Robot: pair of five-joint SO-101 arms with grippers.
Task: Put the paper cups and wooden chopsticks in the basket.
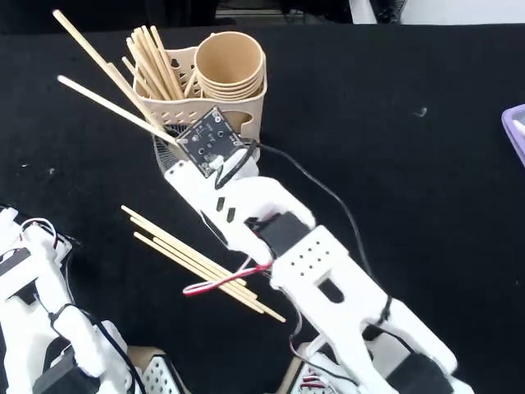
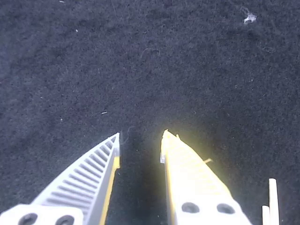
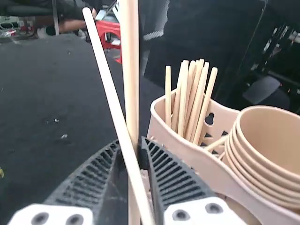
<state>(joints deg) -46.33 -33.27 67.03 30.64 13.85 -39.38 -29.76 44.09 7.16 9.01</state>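
Observation:
A beige basket at the back of the table holds stacked paper cups and several upright wooden chopsticks. My right gripper sits at the basket's near left corner, shut on three chopsticks that stick out to the back left. In the right wrist view those three chopsticks cross between the fingers of the right gripper, beside the basket and the cups. Several loose chopsticks lie on the cloth. My left gripper hangs open over bare black cloth.
A black cloth covers the table. My right arm stretches across from the front right, past the near ends of the loose chopsticks. A purple object pokes in at the right edge. Chopstick ends show beside my left gripper.

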